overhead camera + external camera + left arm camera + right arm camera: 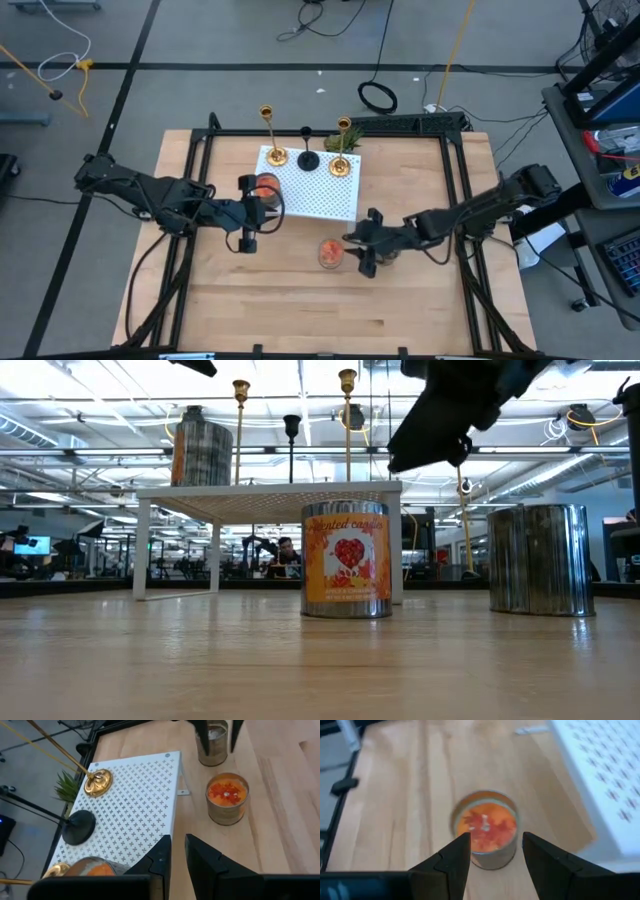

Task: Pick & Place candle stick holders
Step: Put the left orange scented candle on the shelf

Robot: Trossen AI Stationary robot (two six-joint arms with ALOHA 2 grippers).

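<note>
My right fingers [492,852] stand apart with nothing between them, hovering above the bench [420,300] just beside an orange candle tin [485,829], which sits on the wood under and slightly ahead of their tips; in the high view that gripper [366,252] hangs right next to the tin [330,252], near the front right corner of the white perforated shelf [320,190]. A second, plain metal tin [541,559] stands on the bench close by, under my right arm. My left fingers [176,857] are drawn narrow, a slim gap between them, and they grip nothing; they float over the shelf's front left edge, with another orange candle tin [265,185] on the shelf top just beside them. The candle stick holders are well clear of both pairs of fingers, lined up along the far edge of the shelf: 1 gold holder [274,150] at the far left corner, the shorter black holder [307,157] in the middle, and the 2nd gold holder [342,160] at the far right corner, all 3 upright on their round bases. From my left wrist I see a gold base [98,782] and the black base [78,826] resting on the perforated top, far ahead of my fingertips. A small green plant [65,787] shows beside that gold base.
</note>
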